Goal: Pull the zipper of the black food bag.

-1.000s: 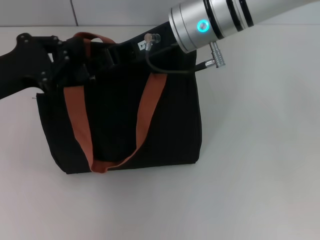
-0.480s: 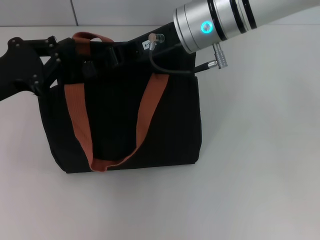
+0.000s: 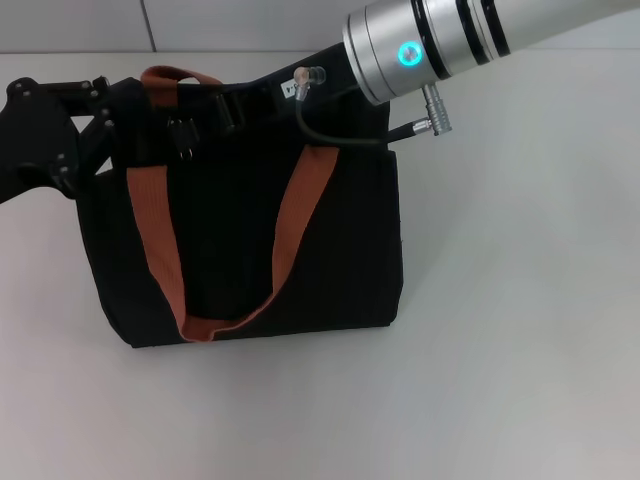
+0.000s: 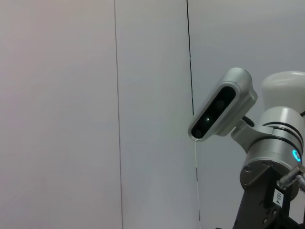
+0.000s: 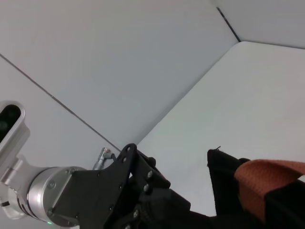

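Note:
The black food bag stands on the white table, its rust-brown strap handles draped over the front. My left gripper is at the bag's top left edge, black against the black fabric. It also shows in the right wrist view, next to the bag's corner and a strap. My right gripper is across the bag's top, its fingers left of the middle, to the left of the silver wrist. The zipper is not visible.
The white table spreads to the right of and in front of the bag. A grey panelled wall stands behind it. The left wrist view shows my right arm and its wrist camera.
My left arm has drawn back to the left along the bag's top edge. The right arm has barely shifted. The bag stays in place.

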### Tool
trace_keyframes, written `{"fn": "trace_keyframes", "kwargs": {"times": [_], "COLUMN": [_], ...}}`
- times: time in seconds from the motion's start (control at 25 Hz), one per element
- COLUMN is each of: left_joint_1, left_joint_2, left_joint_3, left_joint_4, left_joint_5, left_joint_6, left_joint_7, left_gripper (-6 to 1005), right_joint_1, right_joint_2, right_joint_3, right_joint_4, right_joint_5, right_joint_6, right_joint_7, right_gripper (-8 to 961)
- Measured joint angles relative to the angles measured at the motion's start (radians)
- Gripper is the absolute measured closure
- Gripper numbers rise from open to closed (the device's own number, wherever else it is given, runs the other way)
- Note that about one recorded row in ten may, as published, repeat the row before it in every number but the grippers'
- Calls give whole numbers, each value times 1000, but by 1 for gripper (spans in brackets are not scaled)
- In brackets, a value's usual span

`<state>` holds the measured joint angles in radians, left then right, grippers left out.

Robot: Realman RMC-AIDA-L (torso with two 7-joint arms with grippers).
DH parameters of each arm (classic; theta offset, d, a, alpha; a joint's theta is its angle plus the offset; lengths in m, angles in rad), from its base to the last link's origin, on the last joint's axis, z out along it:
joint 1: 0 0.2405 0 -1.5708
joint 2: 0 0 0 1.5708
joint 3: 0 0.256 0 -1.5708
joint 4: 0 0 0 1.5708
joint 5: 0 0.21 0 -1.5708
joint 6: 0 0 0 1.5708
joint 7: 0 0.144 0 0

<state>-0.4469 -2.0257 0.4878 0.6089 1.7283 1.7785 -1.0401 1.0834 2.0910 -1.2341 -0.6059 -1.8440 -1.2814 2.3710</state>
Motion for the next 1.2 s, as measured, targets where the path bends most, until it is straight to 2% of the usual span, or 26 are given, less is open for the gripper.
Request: {"fn": "trace_keyframes", "kwargs": {"times": [0.24, 0.4, 0.56, 0.8, 0.84, 1.04, 1.2], "left_joint_1": [7, 13, 17, 18, 18, 19, 19], "left_joint_2": [2, 5, 8, 9, 9, 10, 10], "left_joint_3": [-1, -12, -15, -15, -15, -16, -15], "left_joint_4": [0, 0, 0, 0, 0, 0, 0], "left_joint_5": [-24, -34, -35, -36, -36, -37, -37], "left_joint_6": [-3, -9, -10, -13, -13, -23, -31], "left_joint_7": [-4, -9, -9, -9, -9, -9, -9], "left_gripper": [913, 910, 908, 904, 903, 900, 898], "right_joint_1": [-24, -70, -147, -294, -294, -403, -446], "right_joint_2": [1, 1, -5, -4, -4, -5, -4], "right_joint_3": [-23, -45, -88, -87, -87, -60, -22], "right_joint_4": [-40, -113, -235, -452, -452, -584, -628], "right_joint_5": [1, -9, -41, -156, -156, -188, -191], "right_joint_6": [5, 9, 20, 0, 0, -34, -57], "right_joint_7": [14, 70, 152, 271, 271, 303, 302], "right_gripper": [952, 953, 953, 945, 944, 937, 932]}}
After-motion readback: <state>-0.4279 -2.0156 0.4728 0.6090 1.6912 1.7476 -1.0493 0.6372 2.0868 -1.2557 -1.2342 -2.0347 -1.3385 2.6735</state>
